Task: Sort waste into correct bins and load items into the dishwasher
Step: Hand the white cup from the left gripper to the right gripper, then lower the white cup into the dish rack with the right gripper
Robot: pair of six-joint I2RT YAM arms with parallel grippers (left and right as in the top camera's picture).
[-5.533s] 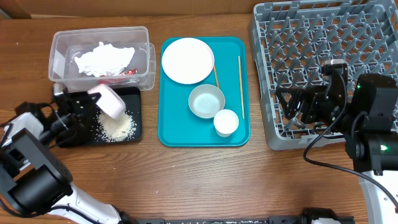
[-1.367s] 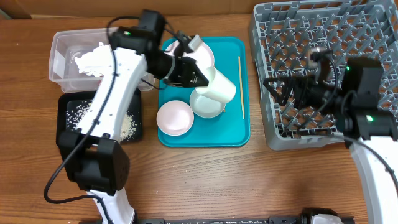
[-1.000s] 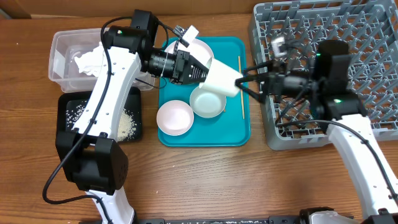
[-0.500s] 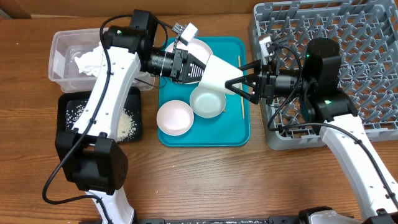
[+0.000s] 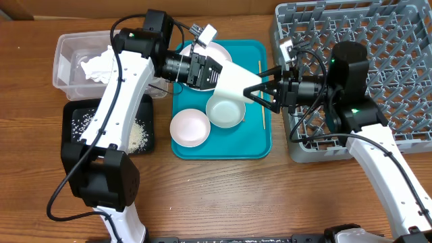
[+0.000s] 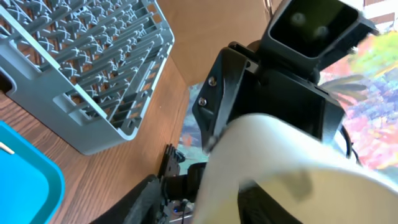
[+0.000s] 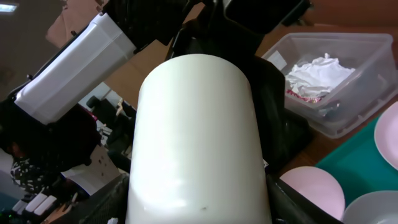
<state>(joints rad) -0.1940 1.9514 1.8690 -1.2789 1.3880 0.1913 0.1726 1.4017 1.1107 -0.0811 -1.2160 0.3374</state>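
My left gripper is opening to let go of the small white cup, held sideways above the teal tray. My right gripper has closed on it, one finger on each side of the cup's free end. The cup fills the right wrist view and shows blurred in the left wrist view. On the tray are the white plate, partly under my left arm, the metal bowl, the white bowl and two chopsticks. The grey rack stands at right.
The clear tub at back left holds the napkin and the red wrapper. The black tray in front of it holds rice. My left arm reaches across from the tub to the teal tray.
My left gripper picked the cup up off the tray. My right gripper came left from the rack and closed its fingers on the cup. Little moved in the last half second.
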